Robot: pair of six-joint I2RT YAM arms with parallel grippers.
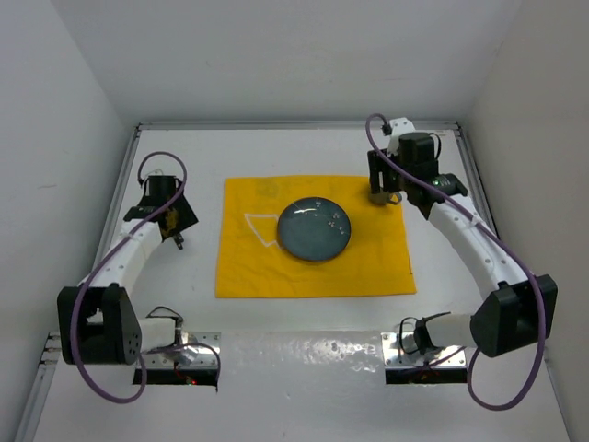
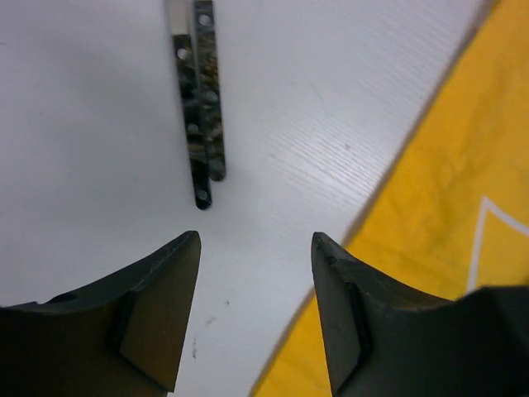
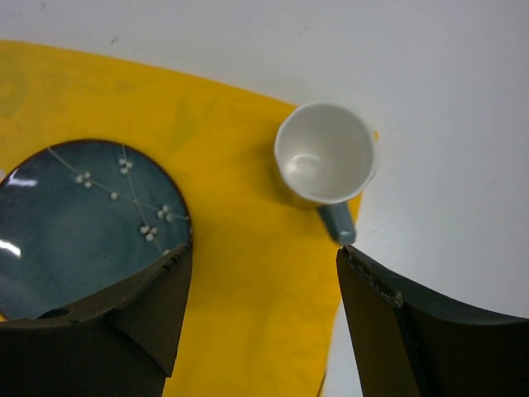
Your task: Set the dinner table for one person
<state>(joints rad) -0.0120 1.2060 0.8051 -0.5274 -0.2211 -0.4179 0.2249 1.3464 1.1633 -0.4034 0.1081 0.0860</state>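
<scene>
The white dinner table (image 1: 304,152) carries a square yellow placemat (image 1: 276,272) with a blue plate (image 1: 315,228) in its middle. A cup (image 3: 325,153), white inside with a blue handle, stands upright on the placemat's far right corner. My right gripper (image 3: 264,251) hangs open well above it, and in its wrist view the cup's handle ends close to the right fingertip. Two dark speckled utensil handles (image 2: 202,116) lie side by side on the bare table left of the placemat. Over that spot my left gripper (image 2: 256,240) is open, nothing between its fingers. In the top view the right gripper (image 1: 386,195) hides most of the cup.
White walls and thin metal rails (image 1: 124,184) close in the table on three sides. The arm bases (image 1: 101,331) sit at the near edge. The placemat's left edge (image 2: 413,149) runs right under my left gripper's right finger.
</scene>
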